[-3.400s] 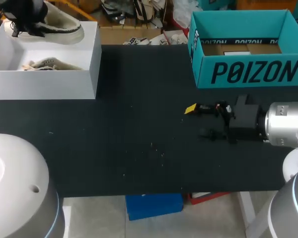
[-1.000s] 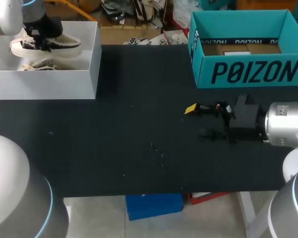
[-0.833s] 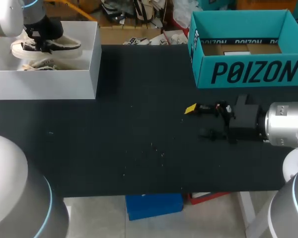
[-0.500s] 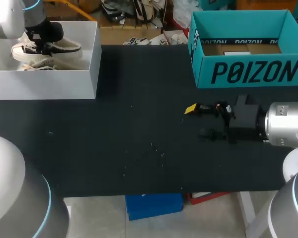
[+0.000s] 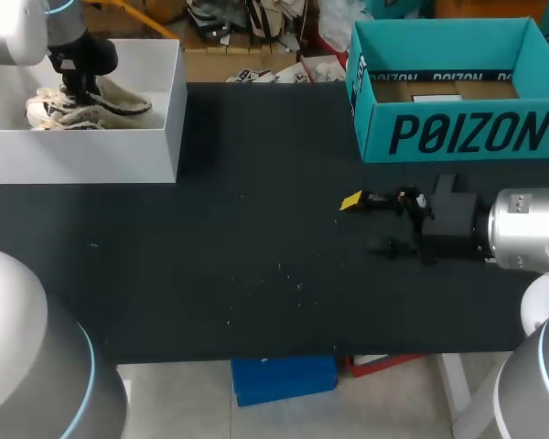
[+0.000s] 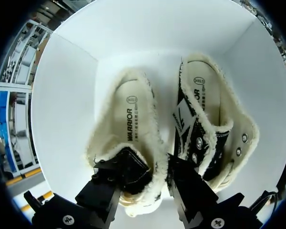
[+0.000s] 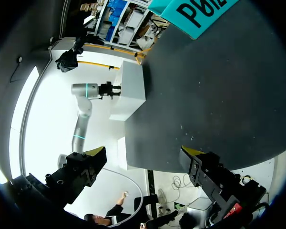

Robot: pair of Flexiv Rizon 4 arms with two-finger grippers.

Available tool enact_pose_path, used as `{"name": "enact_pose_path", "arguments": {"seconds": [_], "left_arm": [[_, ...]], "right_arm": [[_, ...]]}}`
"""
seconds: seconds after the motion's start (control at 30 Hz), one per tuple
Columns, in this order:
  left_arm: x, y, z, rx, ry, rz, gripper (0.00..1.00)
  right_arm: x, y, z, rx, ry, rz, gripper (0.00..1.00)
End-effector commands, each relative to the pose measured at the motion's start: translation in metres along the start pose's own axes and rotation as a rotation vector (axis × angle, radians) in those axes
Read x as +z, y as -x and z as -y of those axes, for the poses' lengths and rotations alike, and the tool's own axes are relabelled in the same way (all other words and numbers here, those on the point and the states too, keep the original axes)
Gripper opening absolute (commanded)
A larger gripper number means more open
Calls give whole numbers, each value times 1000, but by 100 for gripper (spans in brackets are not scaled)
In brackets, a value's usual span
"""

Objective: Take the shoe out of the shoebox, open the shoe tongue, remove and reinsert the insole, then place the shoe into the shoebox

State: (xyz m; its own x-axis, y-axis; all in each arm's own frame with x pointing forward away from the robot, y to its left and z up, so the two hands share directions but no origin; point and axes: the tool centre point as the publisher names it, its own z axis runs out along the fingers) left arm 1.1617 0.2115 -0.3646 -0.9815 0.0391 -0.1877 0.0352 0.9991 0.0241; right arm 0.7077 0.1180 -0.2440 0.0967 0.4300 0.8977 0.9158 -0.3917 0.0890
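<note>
Obs. 1: left end effector (image 6: 150, 174) is down inside the white shoebox (image 6: 66, 100). Its fingers are part open at the tongue of the shoe (image 6: 133, 143), one finger over the tongue, the other between the two shoes. Yellow tips not visible, buried in the fleece. Shoe rests in the box, sole down, w/ insole (image 6: 129, 112) seated inside.

Obs. 2: second shoe (image 6: 219, 119) lies just beside the outer finger, touching the placed shoe. Judgement: tongue grip lets the shoe slot in parallel to its pair, since the box leaves little room either side.

Obs. 3: right end effector (image 7: 144, 157) is out over the worktop (image 5: 256, 265), fingers apart, nothing between them. Teal box (image 5: 457, 137) is near it, off to one side. Judgement: parked clear of the left-side work.

Status (judgement): last step, shoe placed. Only release & withdrawal left. Risk: outer finger is wedged between the two shoes & may drag one up on exit.

Markings: round stamp + line of print on each insole, tag on second shoe's tongue, large dark lettering on teal box's side. Legible, not transcribed here.
</note>
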Motion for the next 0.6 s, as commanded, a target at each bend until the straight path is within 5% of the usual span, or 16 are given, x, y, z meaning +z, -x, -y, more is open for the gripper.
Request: {"name": "enact_pose_path", "arguments": {"seconds": [0.03,0.6], "left_arm": [[-16,0,2,8,1,-25,40],[-90,-25,16,-20,15,-56,44]], "right_arm": [[1,-1,0,0,1,2,100],[1,-1,0,0,1,2,100]]}}
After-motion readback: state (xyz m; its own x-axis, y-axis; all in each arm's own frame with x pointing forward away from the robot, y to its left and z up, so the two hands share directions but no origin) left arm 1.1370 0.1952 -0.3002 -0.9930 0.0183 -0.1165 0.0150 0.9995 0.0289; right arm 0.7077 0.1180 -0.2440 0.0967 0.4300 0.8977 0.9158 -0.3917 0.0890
